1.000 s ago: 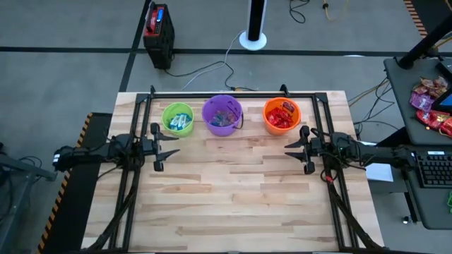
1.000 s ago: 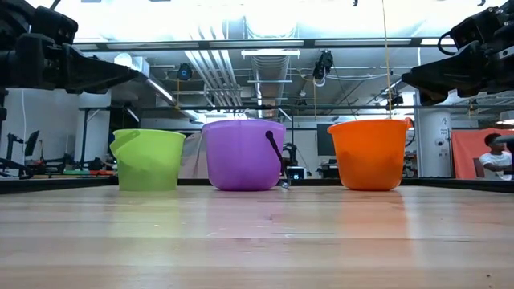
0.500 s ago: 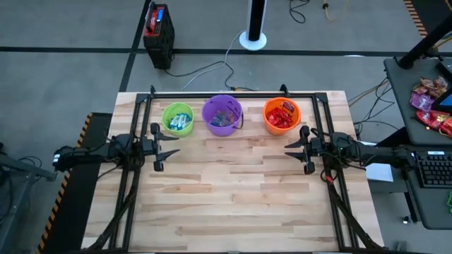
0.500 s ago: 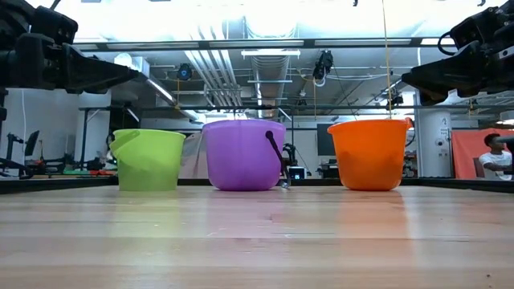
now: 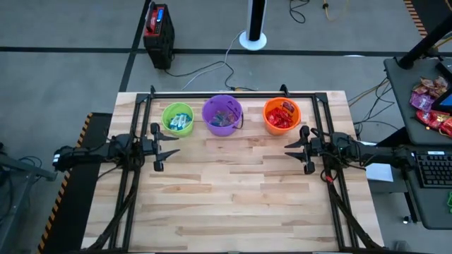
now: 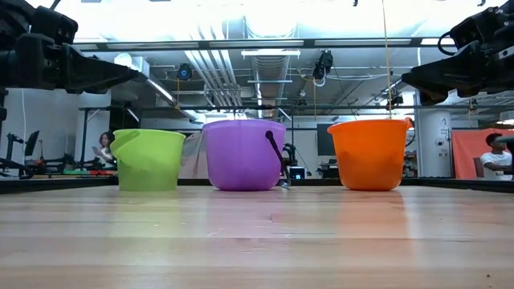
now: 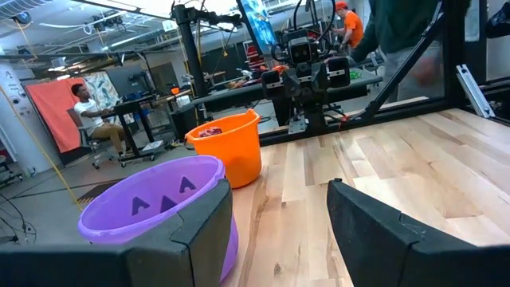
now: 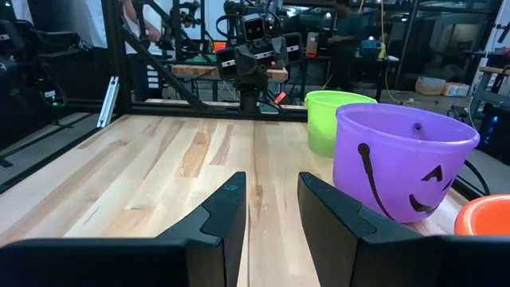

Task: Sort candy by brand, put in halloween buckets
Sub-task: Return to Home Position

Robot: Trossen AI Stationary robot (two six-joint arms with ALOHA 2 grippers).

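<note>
Low view: candy (image 5: 282, 116) hidden inside buckets (image 6: 245, 156)

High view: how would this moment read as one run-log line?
left gripper open, empty, near green bucket | right gripper open, empty, near orange bucket | purple bucket between | candy in all three

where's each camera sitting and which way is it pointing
High: above the table, facing straight down; both arms, left pincer and right pincer open.
Low: table-top height, level toward green bucket, purple bucket, orange bucket; arms in upper corners.
Left wrist: on left arm, facing right arm across; own fingers in foreground.
Right wrist: on right arm, facing left arm; own fingers in foreground.
Shared: both wrist views catch the purple bucket.
</note>
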